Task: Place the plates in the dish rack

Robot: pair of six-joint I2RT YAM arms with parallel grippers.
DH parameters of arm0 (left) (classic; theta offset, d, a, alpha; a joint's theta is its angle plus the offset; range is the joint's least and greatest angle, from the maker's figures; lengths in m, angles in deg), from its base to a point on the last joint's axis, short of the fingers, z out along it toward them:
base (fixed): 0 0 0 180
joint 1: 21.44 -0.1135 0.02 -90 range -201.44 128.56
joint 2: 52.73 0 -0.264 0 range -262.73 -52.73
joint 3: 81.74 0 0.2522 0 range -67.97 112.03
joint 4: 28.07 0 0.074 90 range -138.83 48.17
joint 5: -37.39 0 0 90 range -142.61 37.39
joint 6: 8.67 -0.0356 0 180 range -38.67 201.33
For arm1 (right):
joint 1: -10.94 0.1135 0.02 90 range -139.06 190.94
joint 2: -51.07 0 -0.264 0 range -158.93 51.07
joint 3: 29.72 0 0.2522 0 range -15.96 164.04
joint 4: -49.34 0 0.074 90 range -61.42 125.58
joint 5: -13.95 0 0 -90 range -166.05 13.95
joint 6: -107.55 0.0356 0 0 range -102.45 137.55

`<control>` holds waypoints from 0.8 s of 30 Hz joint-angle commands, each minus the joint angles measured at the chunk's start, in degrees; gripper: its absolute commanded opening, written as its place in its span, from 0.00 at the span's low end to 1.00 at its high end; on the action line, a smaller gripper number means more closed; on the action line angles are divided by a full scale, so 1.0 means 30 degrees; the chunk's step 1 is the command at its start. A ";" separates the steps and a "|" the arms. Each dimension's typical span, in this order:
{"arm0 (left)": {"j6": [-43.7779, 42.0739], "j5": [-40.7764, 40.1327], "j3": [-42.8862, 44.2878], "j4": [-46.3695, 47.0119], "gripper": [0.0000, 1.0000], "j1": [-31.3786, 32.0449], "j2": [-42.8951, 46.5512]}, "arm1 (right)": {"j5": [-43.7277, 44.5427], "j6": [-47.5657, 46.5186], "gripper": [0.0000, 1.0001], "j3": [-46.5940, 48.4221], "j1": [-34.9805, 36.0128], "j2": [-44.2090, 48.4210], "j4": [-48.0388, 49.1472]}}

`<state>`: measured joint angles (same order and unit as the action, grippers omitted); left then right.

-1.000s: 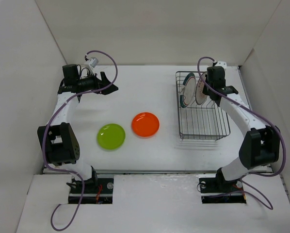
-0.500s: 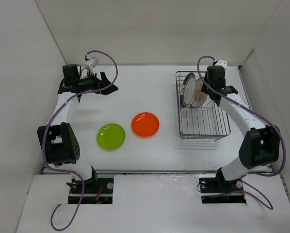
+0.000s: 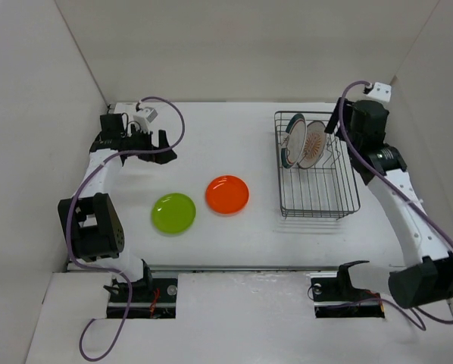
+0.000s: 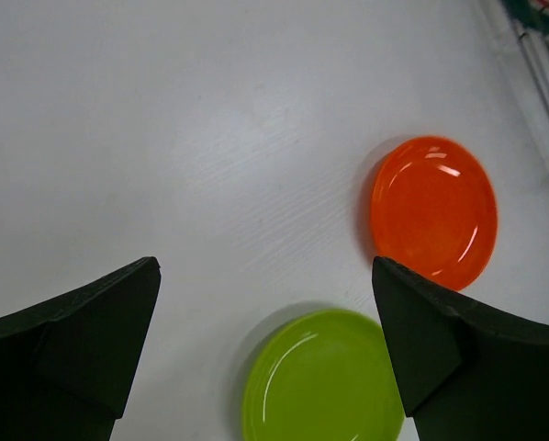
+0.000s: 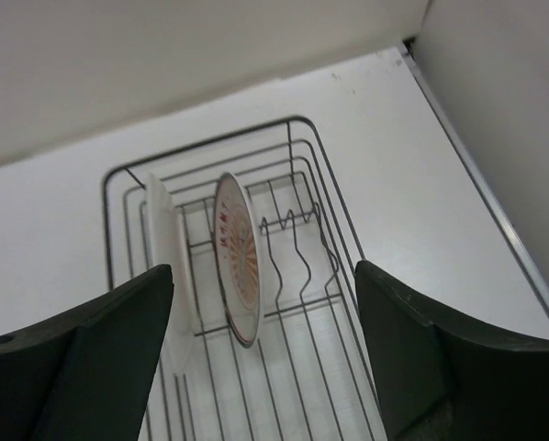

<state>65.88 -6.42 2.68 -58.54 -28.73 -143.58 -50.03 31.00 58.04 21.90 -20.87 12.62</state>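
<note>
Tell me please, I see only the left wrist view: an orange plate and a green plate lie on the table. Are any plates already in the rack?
Observer: Yes, two stand on edge at the far end of the rack: a green-rimmed white plate and a sunburst plate.
Operator: Does the right gripper hold one?
Observer: No, the right gripper is open, touching neither.
Operator: Is room left?
Observer: Yes, the near slots of the rack hold nothing.
</note>
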 commanded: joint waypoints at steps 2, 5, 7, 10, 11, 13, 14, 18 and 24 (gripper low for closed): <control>-0.3637 -0.2151 -0.1371 -0.3327 1.00 -0.0529 0.1804 | -0.1960 0.0027 0.85 -0.0581 0.0126 0.2791 0.1147; -0.5829 -0.2885 -0.1781 -0.5030 1.00 -0.0732 0.1980 | -0.4040 -0.0410 0.86 -0.1197 0.0301 0.3471 0.1966; -0.6976 -0.3299 -0.1957 -0.6525 1.00 -0.0966 0.1982 | -0.5470 -0.0673 0.86 -0.1433 0.0301 0.3473 0.2231; -0.8702 -0.3736 -0.2367 -0.7842 1.00 -0.1406 0.1748 | -0.7230 -0.1027 0.86 -0.1783 0.0651 0.3473 0.2730; -0.9145 -0.3738 -0.2369 -0.8196 1.00 -0.1408 0.1429 | -0.7673 -0.1288 0.86 -0.1785 0.0827 0.3473 0.2732; -0.9966 -0.3359 -0.2369 -0.9190 1.00 -0.1408 0.0611 | -0.8290 -0.1494 0.86 -0.1990 0.1061 0.3299 0.3171; -1.0202 -0.3357 -0.2369 -0.9196 1.00 -0.1408 0.0315 | -0.8467 -0.1496 0.86 -0.1990 0.1295 0.3297 0.3403; -1.0204 -0.3562 -0.2545 -0.8932 1.00 -0.1584 -0.0946 | -0.8703 -0.1848 0.86 -0.1990 0.1881 0.3297 0.3406; -0.9972 -0.3535 -0.2369 -0.8756 0.97 -0.1584 -0.2528 | -0.8703 -0.2258 0.86 -0.1814 0.2381 0.3502 0.3406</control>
<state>37.40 -17.98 -4.60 -83.05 -33.17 -150.24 -75.04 25.60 51.57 28.41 -11.76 18.65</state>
